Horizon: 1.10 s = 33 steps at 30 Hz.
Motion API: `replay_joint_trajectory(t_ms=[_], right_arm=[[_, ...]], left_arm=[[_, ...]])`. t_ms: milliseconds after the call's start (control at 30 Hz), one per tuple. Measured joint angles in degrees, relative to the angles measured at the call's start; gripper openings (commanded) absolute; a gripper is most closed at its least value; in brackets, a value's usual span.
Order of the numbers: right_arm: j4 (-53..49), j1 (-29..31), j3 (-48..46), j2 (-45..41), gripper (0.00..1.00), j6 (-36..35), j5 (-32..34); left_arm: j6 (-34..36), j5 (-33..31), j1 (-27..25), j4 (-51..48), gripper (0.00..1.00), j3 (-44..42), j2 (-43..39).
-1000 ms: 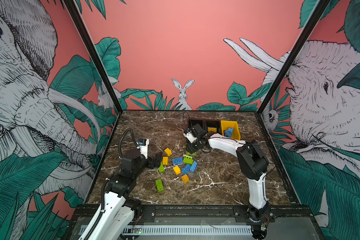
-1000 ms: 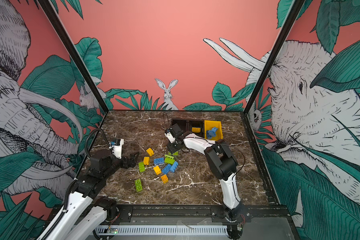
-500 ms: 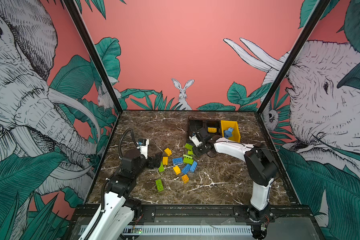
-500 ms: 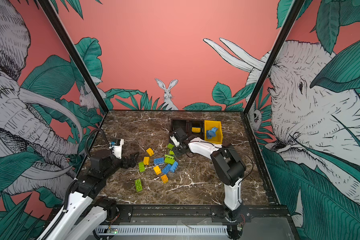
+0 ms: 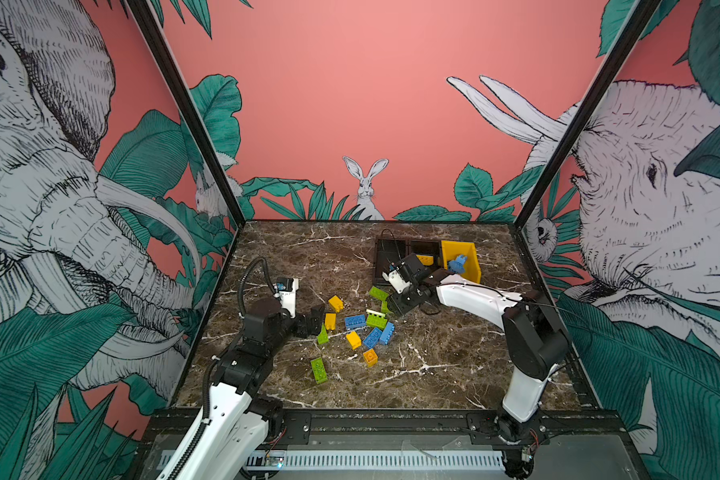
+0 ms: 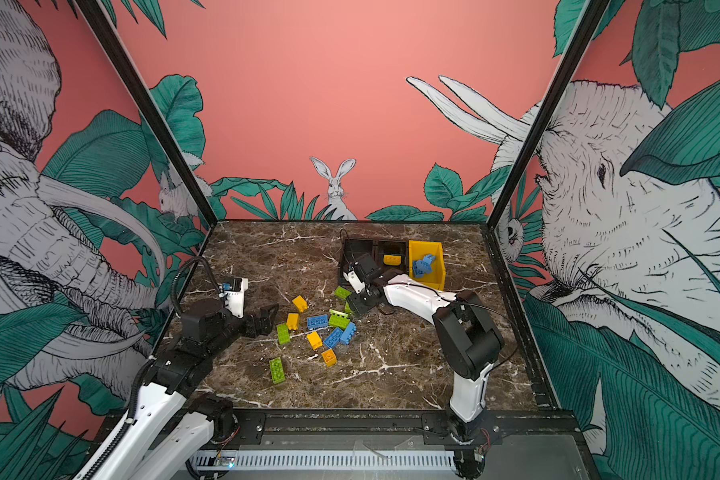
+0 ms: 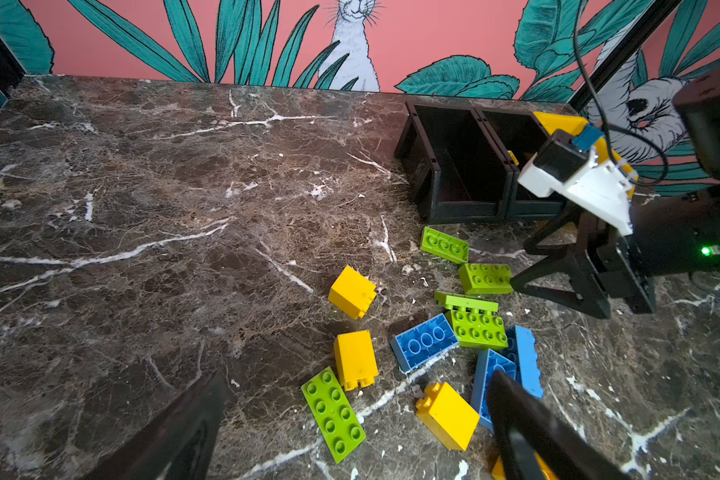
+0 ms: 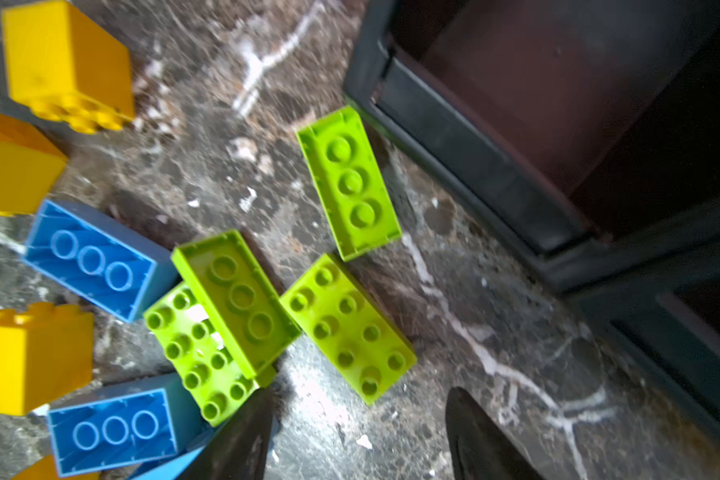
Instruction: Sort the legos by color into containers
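Legos [image 5: 457,263] in yellow bin [image 5: 473,269] appear only in top views.

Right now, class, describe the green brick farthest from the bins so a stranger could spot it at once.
Start at the dark marble table and find the scatter of bricks at its middle. In front of that scatter, toward the robot's bases, one lime green brick lies studs up. No other brick lies closer to the front edge.

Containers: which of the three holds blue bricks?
The bright yellow sloped-front plastic bin, rightmost in both top views; the black middle bin holds a yellow brick.
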Motion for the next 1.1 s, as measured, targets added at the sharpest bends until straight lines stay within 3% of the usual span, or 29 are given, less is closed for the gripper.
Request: replay_joint_trajectory(t_ms=[400,833,1100], right_arm=[[-6.54,-0.46,5.99,8.46,0.65,-12.33,-1.25],[-6.71,-0.57,6.93,10.56,0.34,-14.62,-1.77],[-5.88,-1.99,-0.07,0.68,0.23,-11.63,-2.91]], left_arm=[[-0.02,-0.02,0.00,-0.15,0.99,0.00,0.00],[-0.02,-0.04,0.00,-0.13,0.99,0.00,0.85],[-0.02,-0.11,0.00,-0.13,0.99,0.00,1.05]])
